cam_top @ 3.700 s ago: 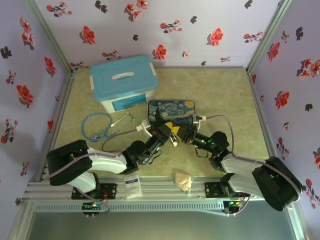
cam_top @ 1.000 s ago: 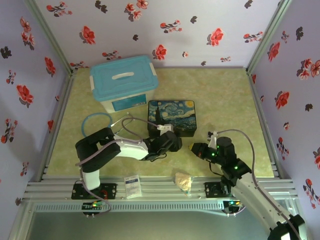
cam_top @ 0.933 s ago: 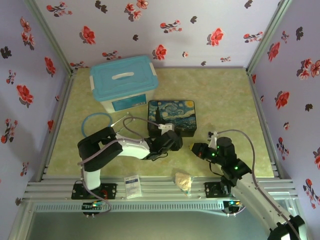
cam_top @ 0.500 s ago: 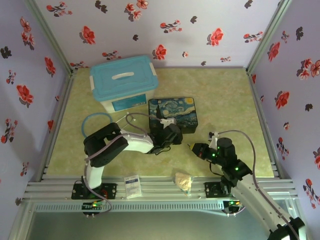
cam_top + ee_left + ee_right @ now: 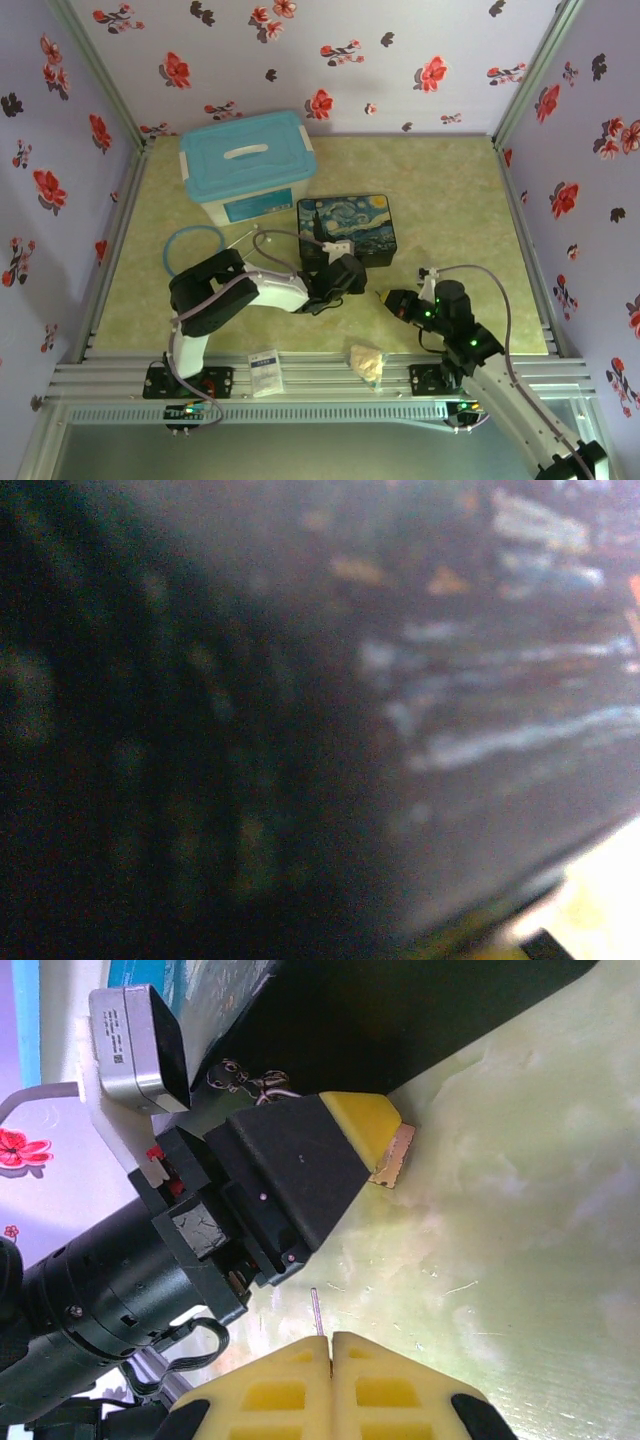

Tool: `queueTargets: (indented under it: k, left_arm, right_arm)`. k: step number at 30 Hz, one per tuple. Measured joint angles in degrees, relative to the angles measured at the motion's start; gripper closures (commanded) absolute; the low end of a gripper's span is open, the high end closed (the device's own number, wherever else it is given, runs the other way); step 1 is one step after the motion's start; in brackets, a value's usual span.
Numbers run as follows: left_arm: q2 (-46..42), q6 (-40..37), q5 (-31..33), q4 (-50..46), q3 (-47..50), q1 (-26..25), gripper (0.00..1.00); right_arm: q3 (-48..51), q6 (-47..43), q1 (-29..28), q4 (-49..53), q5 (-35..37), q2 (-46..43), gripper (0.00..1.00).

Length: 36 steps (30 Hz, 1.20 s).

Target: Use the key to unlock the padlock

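The bin point(image 5: 247, 165) stands behind-left of the painted box point(image 5: 348, 228); the left gripper point(image 5: 347, 268) sits just before that box. The wrapper point(image 5: 367, 362) lies nearest, right of the packet point(image 5: 264, 370).

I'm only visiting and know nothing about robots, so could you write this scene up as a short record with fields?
Setting: green table inside flower-papered walls
Left gripper: at the front of the starry-night painted box; open or shut unclear
Small brass-gold padlock: against the left gripper's yellow tip
Right gripper: shut, with a thin silver-grey metal key poking out between its fingers
Key and padlock: apart, key not yet inserted
Other things: blue-lidded plastic bin, blue stethoscope, crumpled beige wrapper, white sachet
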State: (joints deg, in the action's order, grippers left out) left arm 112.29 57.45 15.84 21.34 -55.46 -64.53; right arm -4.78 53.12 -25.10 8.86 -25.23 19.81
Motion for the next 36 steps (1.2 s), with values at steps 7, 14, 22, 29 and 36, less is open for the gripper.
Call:
queueTargets:
  k: [7, 14, 22, 29, 36]
  left_arm:
    - [-0.66, 0.48, 0.48, 0.63, 1.16, -0.37, 0.71]
    - [-0.87, 1.88, 3.43, 1.73, 2.25, -1.70, 0.71]
    - [-0.63, 4.11, 8.20, 2.80, 3.06, -3.61, 0.80]
    - [-1.62, 6.29, 7.06, 5.57, 5.38, -3.43, 0.90]
    - [-4.24, 8.85, 0.94, 10.29, 9.46, -1.66, 0.95]
  right_arm:
    - [0.02, 0.44, 0.00, -0.28, 0.00, 0.61, 1.00]
    - [0.02, 0.92, 0.00, -1.40, -0.02, 3.41, 1.00]
    - [0.02, 0.92, 0.00, -1.70, -0.02, 3.91, 1.00]
    - [1.16, 2.60, 0.00, -4.02, 0.00, 4.76, 1.00]
    - [3.56, 6.49, 0.70, -17.62, -2.67, 20.06, 1.00]
